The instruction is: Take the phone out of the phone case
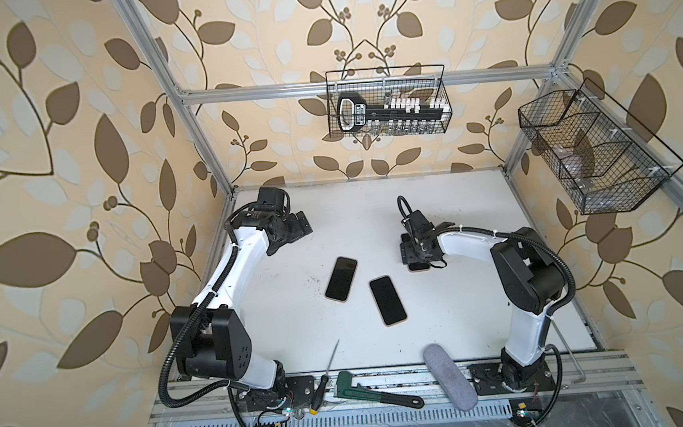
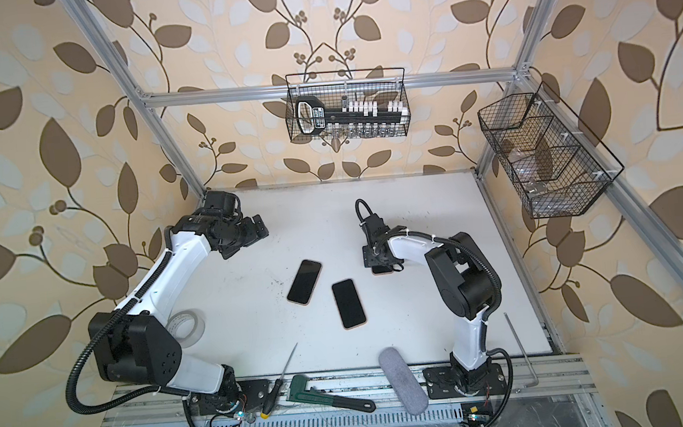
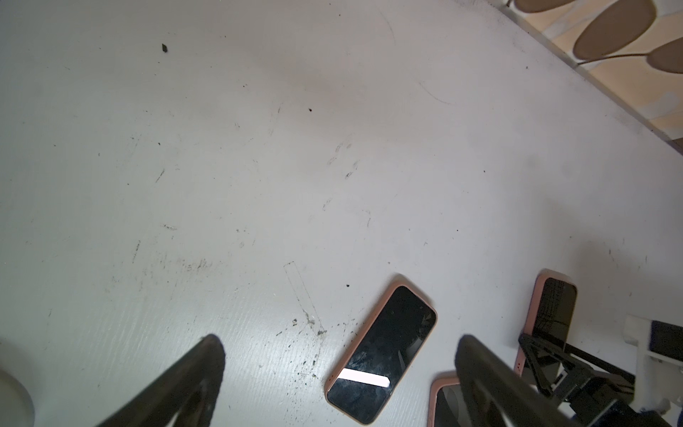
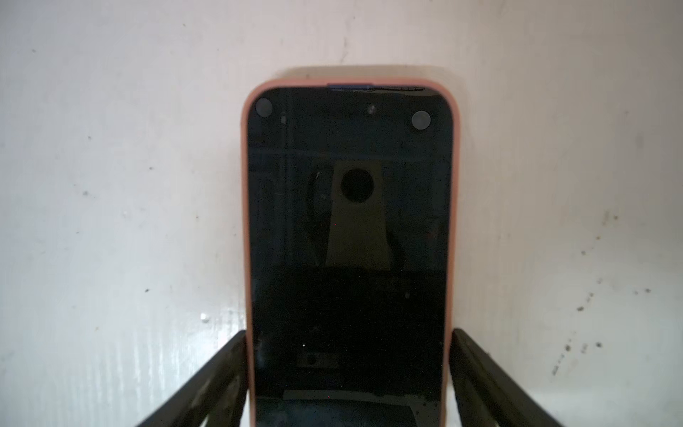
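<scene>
The right gripper hangs nose-down over the white table and covers almost all of the phone beneath it. In both top views only the phone's near end peeks out below the gripper.

The right wrist view shows it plainly. The phone lies flat, dark screen up, seated in its pink phone case, whose rim runs round the screen. Its lower end is cut off by the frame edge. The black fingers stand spread to the phone's width, one along each long side of the case and right against it. Whether they press or merely touch cannot be told.

Left of the right gripper and well apart from it, the second cased phone and, farther left, the third cased phone lie screens up. The left gripper hovers farther left again, over bare table. Its fingers are spread wide and hold nothing. They look blurred in the left wrist view, where one hides part of a phone cut off at the frame edge. A tape roll shows in a top view, partly behind the left arm.
</scene>
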Available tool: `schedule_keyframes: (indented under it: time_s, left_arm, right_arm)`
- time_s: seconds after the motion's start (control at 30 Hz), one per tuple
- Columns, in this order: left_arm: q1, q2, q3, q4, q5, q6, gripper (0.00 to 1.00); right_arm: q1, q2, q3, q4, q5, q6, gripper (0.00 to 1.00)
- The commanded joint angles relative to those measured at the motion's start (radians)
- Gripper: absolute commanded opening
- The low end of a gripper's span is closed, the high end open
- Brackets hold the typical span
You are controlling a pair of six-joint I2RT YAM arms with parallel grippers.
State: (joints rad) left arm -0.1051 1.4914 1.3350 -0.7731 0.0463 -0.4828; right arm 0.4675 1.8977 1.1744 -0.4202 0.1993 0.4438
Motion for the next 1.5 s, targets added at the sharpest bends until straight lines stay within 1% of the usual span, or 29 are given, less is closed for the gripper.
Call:
schedule_keyframes:
  time_s: [0.0, 0.13, 0.23, 0.37, 0.63, 0.73, 0.83, 0.97, 1.07, 1.13, 1.27, 1.3, 1.47]
  left_arm:
    - [0.0, -0.045, -0.013, 0.015, 0.009, -0.013, 0.99]
    - [0.004, -0.084, -0.027, 0.032, 0.01, -0.028, 0.99]
    - [0.004, -0.085, -0.029, 0.036, 0.021, -0.029, 0.99]
    - [0.005, -0.077, -0.028, 0.034, 0.028, -0.03, 0.99]
    - [0.005, -0.074, -0.028, 0.034, 0.031, -0.036, 0.99]
    - [0.004, -0.077, -0.032, 0.033, 0.028, -0.051, 0.99]
    - [0.003, -0.079, -0.062, 0.078, 0.109, -0.094, 0.99]
    - [-0.014, -0.079, -0.156, 0.218, 0.264, -0.218, 0.99]
    - [-0.045, -0.075, -0.214, 0.334, 0.356, -0.303, 0.99]
    - [-0.085, -0.077, -0.24, 0.404, 0.362, -0.344, 0.99]
    - [-0.18, -0.06, -0.238, 0.492, 0.364, -0.378, 0.99]
    - [-0.206, -0.021, -0.233, 0.514, 0.366, -0.382, 0.99]
    - [-0.294, 0.061, -0.208, 0.609, 0.4, -0.382, 0.99]
  right_arm:
    - [0.007, 0.037, 0.022, -0.043, 0.022, -0.025, 0.81]
    - [0.018, 0.05, 0.025, -0.053, 0.035, -0.038, 0.79]
    - [0.021, 0.055, 0.022, -0.053, 0.028, -0.048, 0.74]
    - [0.017, 0.049, 0.016, -0.046, 0.011, -0.058, 0.65]
    - [0.013, 0.015, 0.011, -0.032, -0.002, -0.073, 0.63]
    - [0.004, -0.007, 0.009, -0.025, -0.029, -0.076, 0.63]
    - [-0.004, -0.03, 0.009, -0.026, -0.054, -0.082, 0.63]
    - [-0.016, -0.066, 0.008, -0.035, -0.084, -0.099, 0.63]
    - [-0.029, -0.094, 0.002, -0.044, -0.104, -0.105, 0.63]
    - [-0.034, -0.108, -0.004, -0.049, -0.115, -0.111, 0.63]
    - [-0.041, -0.141, -0.019, -0.052, -0.156, -0.118, 0.62]
    - [-0.038, -0.152, -0.022, -0.053, -0.164, -0.117, 0.62]
    - [-0.024, -0.212, -0.025, -0.06, -0.239, -0.108, 0.62]
